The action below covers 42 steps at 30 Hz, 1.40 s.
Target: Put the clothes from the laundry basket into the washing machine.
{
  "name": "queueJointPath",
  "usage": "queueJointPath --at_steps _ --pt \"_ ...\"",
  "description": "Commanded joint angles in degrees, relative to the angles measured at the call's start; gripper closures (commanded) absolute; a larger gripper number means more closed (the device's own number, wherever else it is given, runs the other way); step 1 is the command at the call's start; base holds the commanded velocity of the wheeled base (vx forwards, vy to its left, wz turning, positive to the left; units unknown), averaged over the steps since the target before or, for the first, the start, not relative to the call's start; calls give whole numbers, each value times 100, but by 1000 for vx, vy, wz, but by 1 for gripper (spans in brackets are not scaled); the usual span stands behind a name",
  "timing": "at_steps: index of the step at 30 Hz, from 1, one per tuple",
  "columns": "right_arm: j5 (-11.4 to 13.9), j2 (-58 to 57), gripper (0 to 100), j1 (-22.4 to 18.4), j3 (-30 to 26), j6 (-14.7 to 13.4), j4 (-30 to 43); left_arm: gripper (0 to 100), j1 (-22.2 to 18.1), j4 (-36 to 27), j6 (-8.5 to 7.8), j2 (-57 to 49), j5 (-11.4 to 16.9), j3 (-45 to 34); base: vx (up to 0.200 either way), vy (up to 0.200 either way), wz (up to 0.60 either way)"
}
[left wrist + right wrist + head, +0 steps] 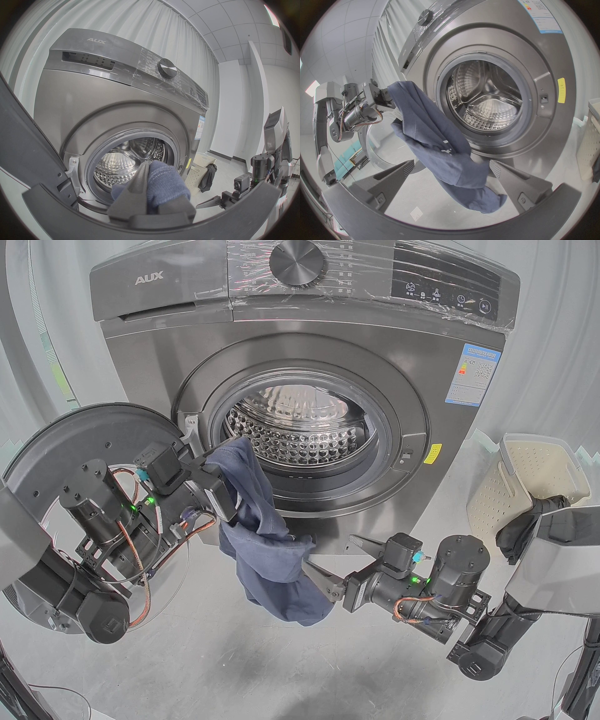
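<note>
Closest in, low before the washing machine (pixel 387 365), the right gripper (pixel 331 555) points toward the machine's front with its jaws spread wide. The lower folds of a blue garment (pixel 269 540) hang down between its two fingers (pixel 393 178). The tip of one finger touches the cloth, but nothing is clamped there.

A little farther in and higher, the left gripper (pixel 231 459) is closed tight on the top of the blue garment, a bunch of fabric pinched between its fingers (pixel 140 187). It holds that bunch at the left edge of the round opening, just outside the rim. From there the cloth drapes down across the lower left of the opening and ends above the grey floor (pixel 219 652).

Behind the left arm the door (pixel 81 434) stands swung fully open to the left. Past the held cloth the steel drum (pixel 300 421) is bare metal as far as can be seen.

Off to the right, beside the machine's front corner, a cream laundry basket (pixel 531 471) stands upright, and a dark garment (pixel 519 527) hangs over its near edge.
</note>
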<state>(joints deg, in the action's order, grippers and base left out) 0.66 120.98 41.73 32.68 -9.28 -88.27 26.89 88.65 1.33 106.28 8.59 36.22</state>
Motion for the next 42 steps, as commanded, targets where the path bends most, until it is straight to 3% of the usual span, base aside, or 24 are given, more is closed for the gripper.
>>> queueJointPath --at_steps 1,8,22,42 --pt "136 189 0 28 133 49 -6 100 0 3 8 7 2 8 0 0 0" --pt "207 365 0 521 80 58 -6 100 0 3 8 -2 -7 34 0 0 0" --pt "207 769 0 775 247 58 -15 100 0 3 8 25 -7 34 0 0 0" --pt "171 1982 0 688 1970 102 -6 100 0 3 8 42 -7 34 0 0 0"
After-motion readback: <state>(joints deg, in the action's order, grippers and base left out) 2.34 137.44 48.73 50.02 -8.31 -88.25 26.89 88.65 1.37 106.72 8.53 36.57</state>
